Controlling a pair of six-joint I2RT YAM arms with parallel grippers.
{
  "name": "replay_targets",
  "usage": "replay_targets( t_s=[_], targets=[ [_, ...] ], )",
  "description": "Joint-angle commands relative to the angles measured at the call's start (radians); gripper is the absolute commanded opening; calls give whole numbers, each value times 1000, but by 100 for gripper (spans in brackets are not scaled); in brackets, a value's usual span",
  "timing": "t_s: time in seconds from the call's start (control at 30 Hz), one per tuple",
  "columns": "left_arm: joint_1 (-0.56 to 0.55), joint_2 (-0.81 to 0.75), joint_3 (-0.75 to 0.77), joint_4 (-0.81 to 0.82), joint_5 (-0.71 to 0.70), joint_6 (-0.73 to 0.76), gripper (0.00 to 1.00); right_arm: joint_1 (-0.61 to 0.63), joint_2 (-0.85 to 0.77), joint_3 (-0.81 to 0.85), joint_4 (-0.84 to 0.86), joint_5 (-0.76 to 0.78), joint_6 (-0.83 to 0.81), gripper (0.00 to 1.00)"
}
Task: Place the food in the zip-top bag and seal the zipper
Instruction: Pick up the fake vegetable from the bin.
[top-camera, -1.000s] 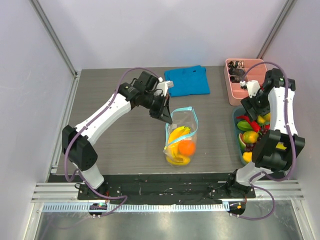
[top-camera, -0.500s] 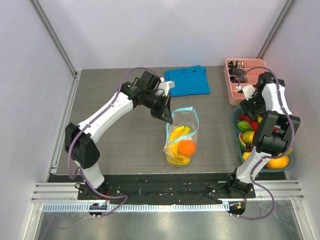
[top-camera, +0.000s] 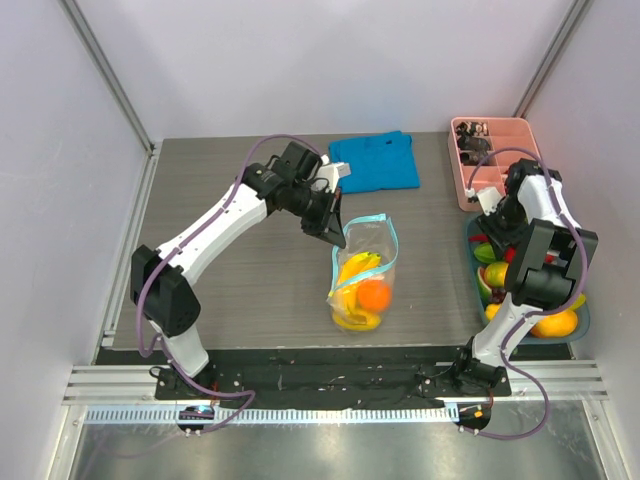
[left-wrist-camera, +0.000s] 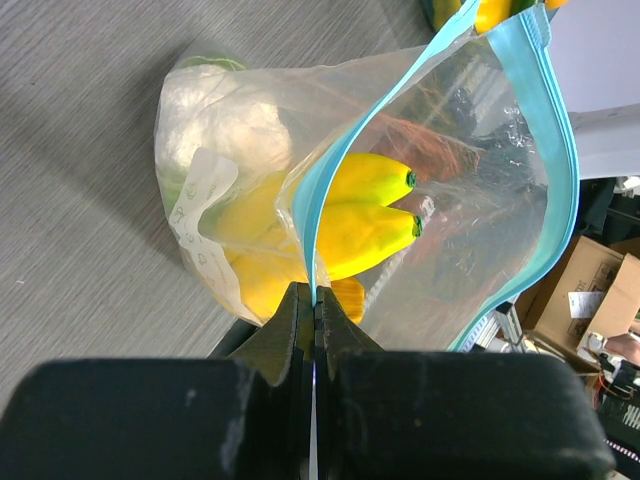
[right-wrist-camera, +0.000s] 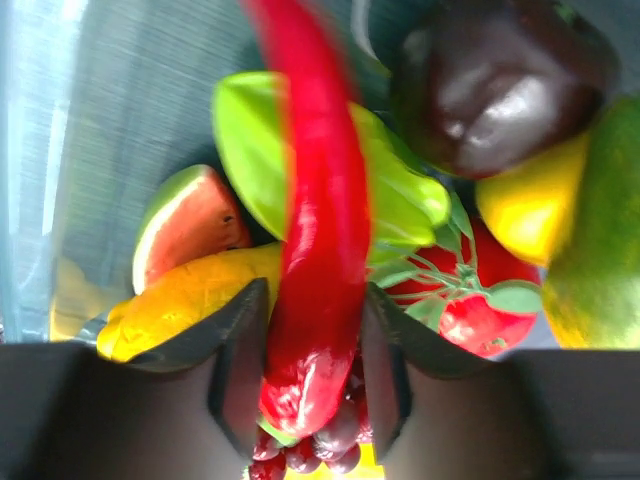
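The left gripper (left-wrist-camera: 314, 300) clamps the light-blue zipper strip (left-wrist-camera: 562, 140) of the clear plastic bag (left-wrist-camera: 470, 200) while the right gripper (right-wrist-camera: 314, 300) straddles a long red toy chili (right-wrist-camera: 315, 200), grip unclear, probably to lift next.

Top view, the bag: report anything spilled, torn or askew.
Nothing stands out. The bag has its mouth gaping, its zipper pinched at one side by the left gripper. Bananas and an orange sit inside; none lies spilled beside it.

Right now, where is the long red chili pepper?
In the right wrist view, the red chili pepper is between the right end effector's fingers, above the green star fruit and watermelon slice in the teal tray, far right in the top view.
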Motion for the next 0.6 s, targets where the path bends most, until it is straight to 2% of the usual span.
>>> replay_targets(
  t_s=[0.0, 0.17, 0.33, 0.57],
  targets=[
    [7, -8, 36, -3, 12, 12, 0, 4, -40, 37, -17, -15, -10, 39],
    [7, -13, 37, 0, 12, 8, 0, 5, -80, 149, -98, -27, -27, 27],
    [7, -16, 28, 3, 10, 7, 0, 7, -114, 243, -194, -62, -55, 19],
    [7, -20, 28, 11, 9, -2, 0, 73, -236, 390, -304, -151, -154, 13]
  ],
)
